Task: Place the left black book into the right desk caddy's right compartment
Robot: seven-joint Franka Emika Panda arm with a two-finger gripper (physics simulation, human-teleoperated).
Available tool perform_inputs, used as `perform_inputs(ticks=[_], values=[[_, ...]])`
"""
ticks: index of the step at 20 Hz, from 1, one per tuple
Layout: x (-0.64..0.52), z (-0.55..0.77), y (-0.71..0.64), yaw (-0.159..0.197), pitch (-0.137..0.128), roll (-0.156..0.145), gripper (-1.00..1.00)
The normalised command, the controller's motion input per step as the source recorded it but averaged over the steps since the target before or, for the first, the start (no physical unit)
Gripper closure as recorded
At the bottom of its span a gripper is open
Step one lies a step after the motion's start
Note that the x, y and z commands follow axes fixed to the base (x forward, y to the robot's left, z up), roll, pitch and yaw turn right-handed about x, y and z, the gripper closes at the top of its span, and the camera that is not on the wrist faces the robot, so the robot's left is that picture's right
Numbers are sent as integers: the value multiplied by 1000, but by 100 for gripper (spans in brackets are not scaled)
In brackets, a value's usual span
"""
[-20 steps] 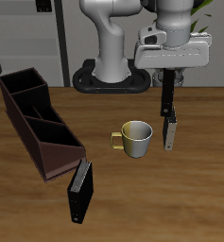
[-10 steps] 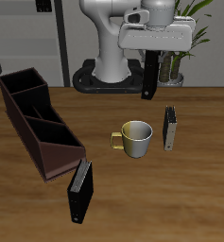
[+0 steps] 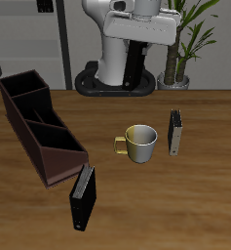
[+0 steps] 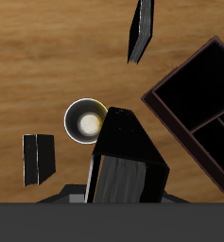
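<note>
My gripper (image 3: 136,41) is shut on the left black book (image 3: 134,66), which hangs upright high above the table's back, in front of the robot base. In the wrist view the held book (image 4: 125,159) fills the middle. The maroon-brown right desk caddy (image 3: 18,127) lies along the table's side, sloped-cut end toward the front. Its right compartment (image 3: 22,86) is the rectangular section at the far end, open and well away from the gripper. The caddy's wall also shows in the wrist view (image 4: 184,71).
A cream mug (image 3: 139,143) stands mid-table below the held book, also in the wrist view (image 4: 87,121). A black book with a pale grey page edge (image 3: 175,132) stands beside the mug. A black book with a white spine mark (image 3: 83,195) leans near the caddy's sloped end.
The gripper has risen with the black book, moving from beside the grey-edged book toward the table's back and toward the caddy's side. The other objects have not moved.
</note>
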Motion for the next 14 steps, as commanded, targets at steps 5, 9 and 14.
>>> perform_inputs(ticks=[5, 9, 14], values=[[-279, 57, -418, -28, -30, -71, 100], [-255, 53, -476, -44, -24, -88, 100], [-313, 37, -471, -50, -18, -85, 100]])
